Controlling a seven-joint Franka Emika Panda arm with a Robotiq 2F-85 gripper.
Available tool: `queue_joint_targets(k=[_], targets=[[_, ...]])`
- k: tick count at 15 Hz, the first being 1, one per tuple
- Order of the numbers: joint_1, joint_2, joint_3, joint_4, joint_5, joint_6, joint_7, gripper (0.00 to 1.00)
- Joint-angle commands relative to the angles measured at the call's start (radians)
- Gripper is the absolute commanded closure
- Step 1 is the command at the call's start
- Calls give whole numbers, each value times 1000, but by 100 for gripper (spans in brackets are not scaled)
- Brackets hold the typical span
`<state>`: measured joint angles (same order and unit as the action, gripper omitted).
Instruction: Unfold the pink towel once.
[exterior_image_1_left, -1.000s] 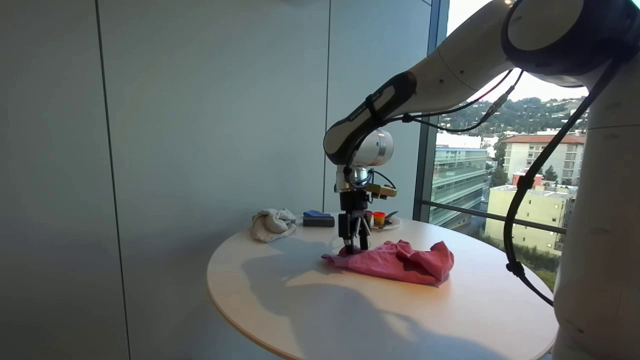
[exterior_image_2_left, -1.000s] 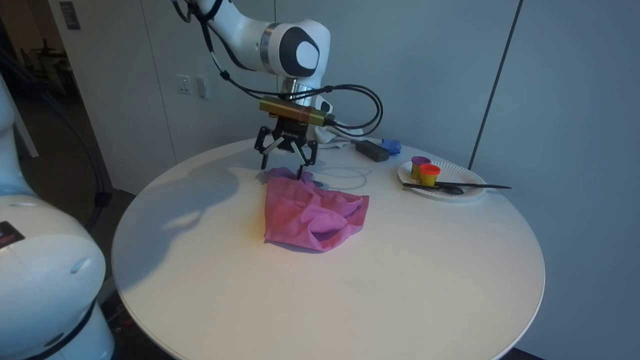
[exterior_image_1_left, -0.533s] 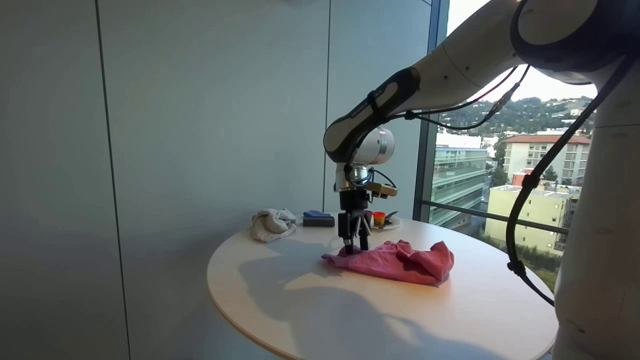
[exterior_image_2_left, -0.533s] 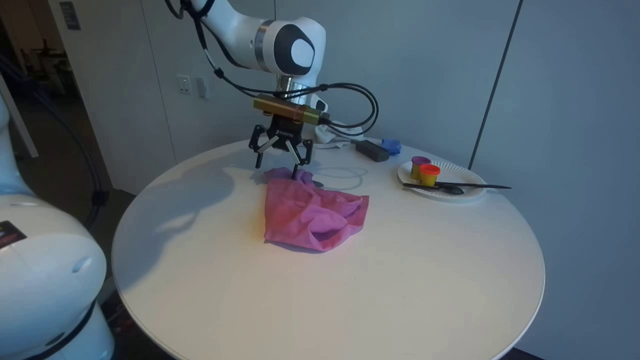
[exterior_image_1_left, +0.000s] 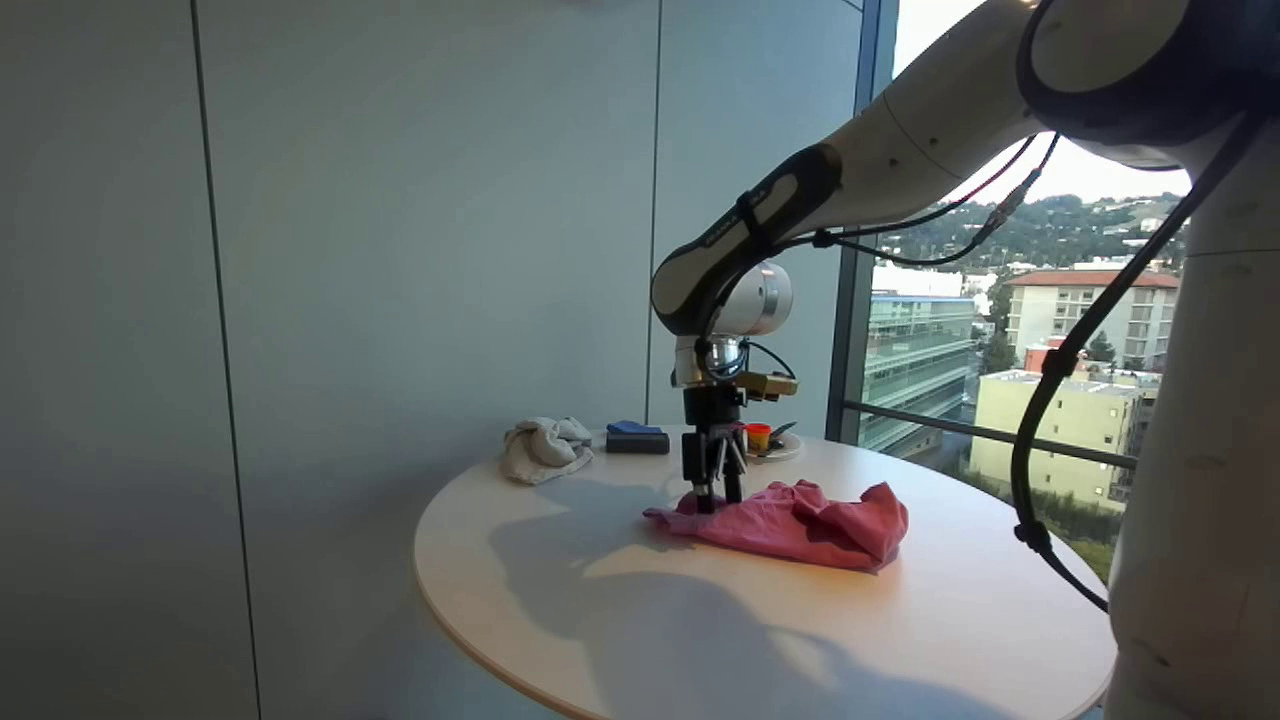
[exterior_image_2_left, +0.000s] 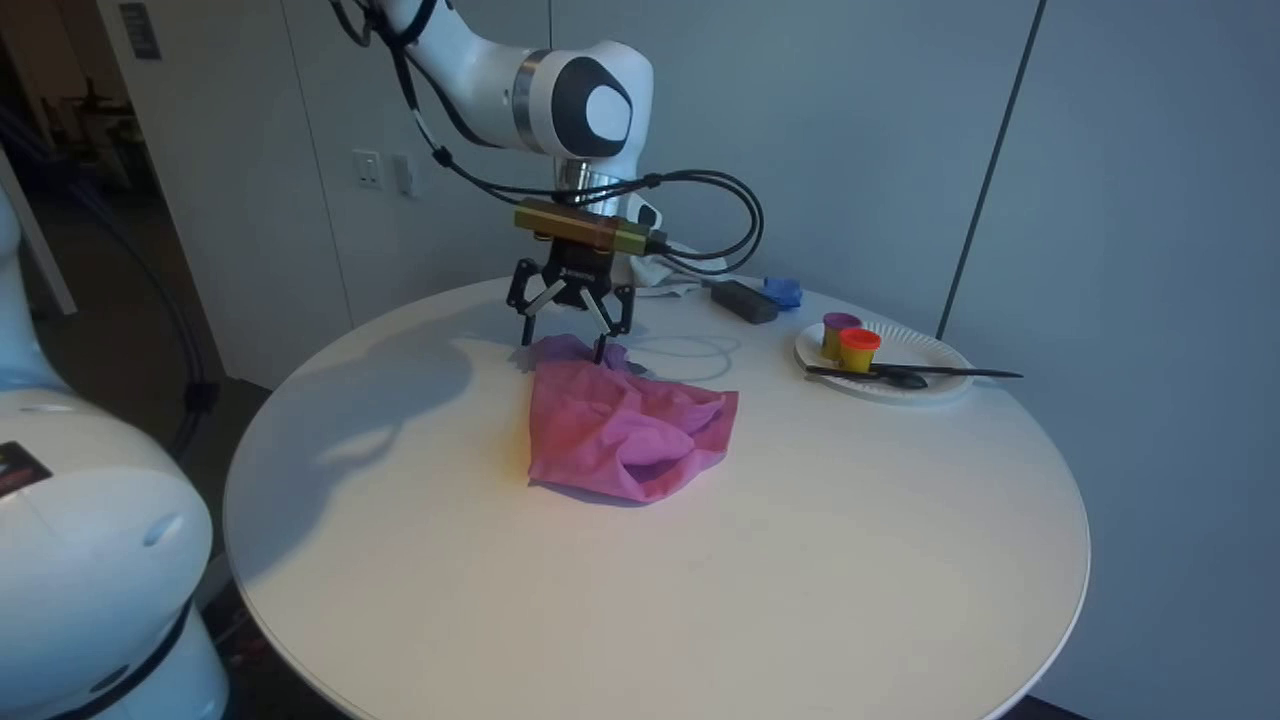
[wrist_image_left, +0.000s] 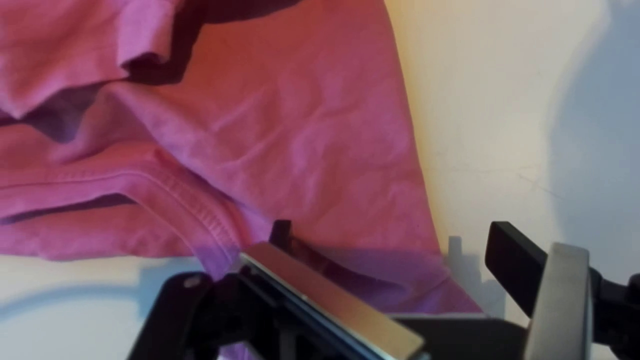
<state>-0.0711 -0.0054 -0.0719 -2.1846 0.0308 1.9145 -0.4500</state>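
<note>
The pink towel (exterior_image_2_left: 620, 425) lies crumpled and partly folded on the white round table, with a narrow end at its far side. It also shows in an exterior view (exterior_image_1_left: 800, 525) and fills the left of the wrist view (wrist_image_left: 320, 125). My gripper (exterior_image_2_left: 563, 346) points down at that narrow end, also in an exterior view (exterior_image_1_left: 719, 500). In the wrist view my gripper (wrist_image_left: 392, 247) is open wide, one finger over the towel and the other past its edge over bare table. A strip of towel lies between the fingers. Whether the fingertip touches the cloth is unclear.
On the round table (exterior_image_2_left: 850, 570), a paper plate (exterior_image_2_left: 940, 350) holds two small tubs (exterior_image_2_left: 858, 350) and dark utensils (exterior_image_2_left: 900, 378). A black box (exterior_image_2_left: 745, 300), a blue item (exterior_image_2_left: 783, 291) and a pale cloth (exterior_image_1_left: 547, 450) sit near the back. A wall (exterior_image_1_left: 430, 250) stands behind.
The gripper moved slightly sideways, then back, and is now at about the same height over the towel's far end. It stays open. The towel has not visibly moved.
</note>
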Motion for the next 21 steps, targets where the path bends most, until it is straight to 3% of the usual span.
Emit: queue_joint_targets(k=[1, 8, 9, 13, 19, 21], targets=[[-1, 1, -2, -1, 1, 20, -40, 0], [-5, 27, -5, 10, -11, 17, -49, 0], [-5, 31, -4, 12, -14, 18, -49, 19], [-4, 34, -1, 10, -19, 21, -45, 44], [-4, 29, -1, 10, -29, 21, -35, 88], [-4, 29, -2, 11, -29, 20, -32, 96]])
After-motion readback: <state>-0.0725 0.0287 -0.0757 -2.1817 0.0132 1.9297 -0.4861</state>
